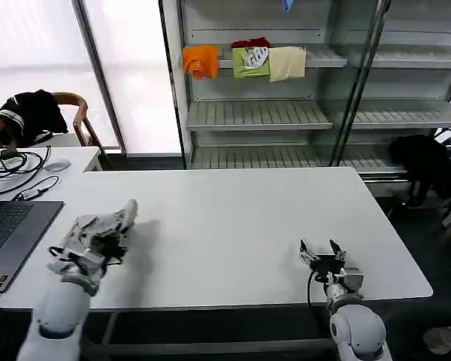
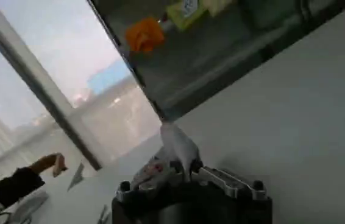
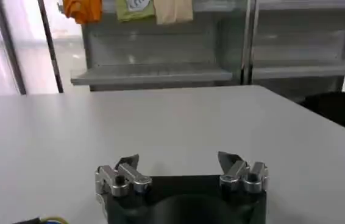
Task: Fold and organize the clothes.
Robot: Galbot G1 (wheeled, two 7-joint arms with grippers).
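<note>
One light grey shirt [image 1: 105, 222] is held up bunched over the near left of the white table [image 1: 233, 226], and the left gripper [image 1: 98, 244] is at it, its fingers closed on the crumpled cloth. In the left wrist view the same shirt [image 2: 175, 149] rises in a pale peak from between the gripper's fingers [image 2: 212, 176], with a bit of coloured print showing on the fabric just beside them. The right gripper [image 1: 322, 252] sits low over the near right part of the table, well apart from the shirt, with its jaws spread wide and nothing between them; the right wrist view shows the two fingertips [image 3: 128, 163] standing far apart above the bare tabletop. A laptop [image 1: 11, 229] rests at the left edge of the table, with cables and a mouse farther back. Beyond the table stands a shelf unit [image 1: 286, 113], and on its upper shelf hang an orange cloth [image 1: 201, 60], a green cloth [image 1: 251, 62] and a cream cloth [image 1: 287, 63]. A black garment [image 1: 30, 113] is draped over a chair at the far left.
</note>
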